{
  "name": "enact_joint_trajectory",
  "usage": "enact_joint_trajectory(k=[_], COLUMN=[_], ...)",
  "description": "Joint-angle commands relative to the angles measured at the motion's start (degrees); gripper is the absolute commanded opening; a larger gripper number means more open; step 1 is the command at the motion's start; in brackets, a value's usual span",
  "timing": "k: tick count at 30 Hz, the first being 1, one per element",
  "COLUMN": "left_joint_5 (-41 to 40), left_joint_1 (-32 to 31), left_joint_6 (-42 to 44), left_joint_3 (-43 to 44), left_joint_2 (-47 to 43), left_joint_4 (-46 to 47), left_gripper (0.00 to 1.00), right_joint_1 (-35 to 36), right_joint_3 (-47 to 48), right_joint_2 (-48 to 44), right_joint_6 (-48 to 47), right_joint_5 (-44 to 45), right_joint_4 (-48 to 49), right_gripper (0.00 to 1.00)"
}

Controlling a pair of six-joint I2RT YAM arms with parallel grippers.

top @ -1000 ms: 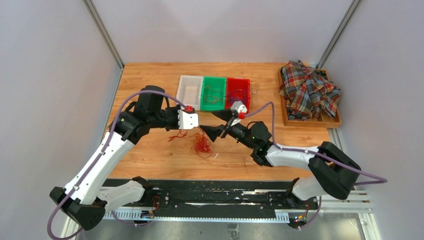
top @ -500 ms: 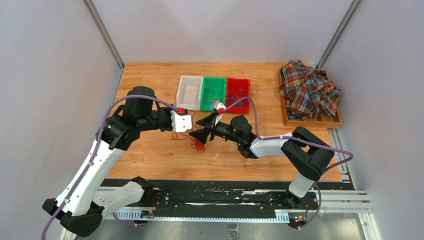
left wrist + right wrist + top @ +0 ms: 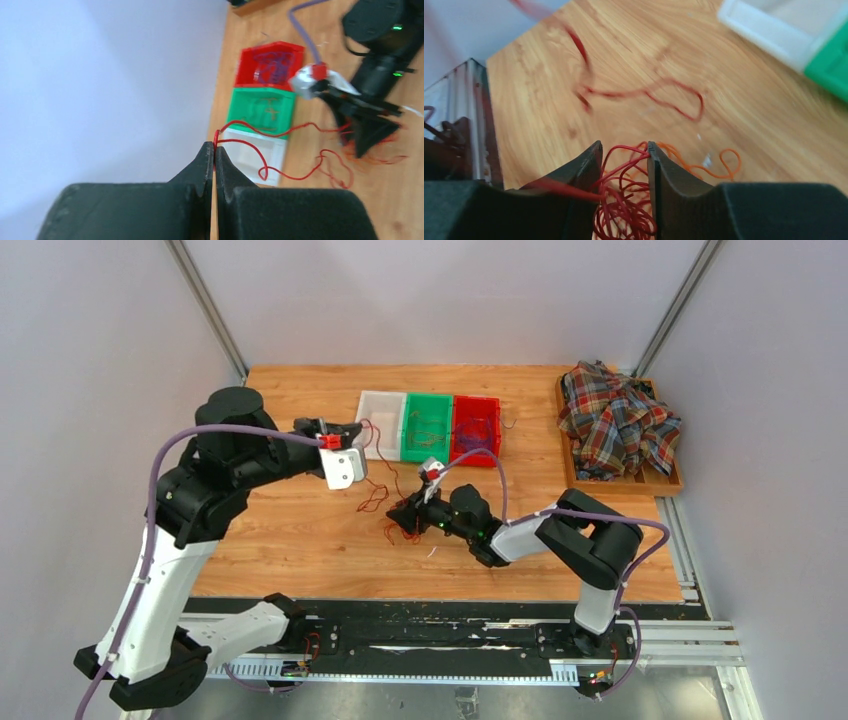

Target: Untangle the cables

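The cables are a small bunch (image 3: 403, 531) of red and orange loops lying on the wooden table. My left gripper (image 3: 350, 428) is raised near the white bin, shut on one red cable (image 3: 293, 178). That strand trails down to the bunch. In the left wrist view the red wire is pinched at the tips of that gripper (image 3: 214, 146). My right gripper (image 3: 400, 519) is low over the bunch. Its jaws stand partly apart, with the red tangle (image 3: 626, 215) between them. An orange cable (image 3: 699, 167) lies just beyond the right gripper (image 3: 624, 145).
Three bins stand side by side at the back: white (image 3: 378, 420), green (image 3: 428, 396) with thin cables inside, and red (image 3: 478, 399) with purple ones. A wooden tray (image 3: 570, 475) at the right holds a plaid cloth (image 3: 618, 425).
The left gripper rose and moved back toward the white bin, drawing a red strand out. The right gripper slid left and down onto the bunch, and its jaws narrowed.
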Motion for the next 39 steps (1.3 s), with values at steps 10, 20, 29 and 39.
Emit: enact_joint_trajectory(k=[10, 20, 29, 39], left_joint_5=[-20.6, -22.47, -23.96, -23.19], left_joint_1=[-0.28, -0.2, -0.02, 2.88], left_joint_6=[19.02, 13.84, 2.15, -7.7], left_joint_3=[9.49, 14.14, 16.28, 8.8], left_joint_2=[4.34, 14.19, 21.59, 25.72], left_joint_4=[20.8, 31.02, 32.62, 43.22], left_gripper=[0.0, 0.0, 0.0, 0.0], right_joint_1=[1.86, 2.8, 4.02, 4.03], right_joint_3=[-8.61, -14.06, -20.14, -22.53], right_joint_2=[-2.15, -7.86, -15.05, -14.71], right_joint_6=[3.28, 7.08, 6.21, 5.72], right_joint_5=[18.58, 23.88, 29.5, 30.12], right_joint_4=[0.16, -2.16, 0.24, 5.85], right_gripper=[0.37, 0.35, 0.35, 0.37])
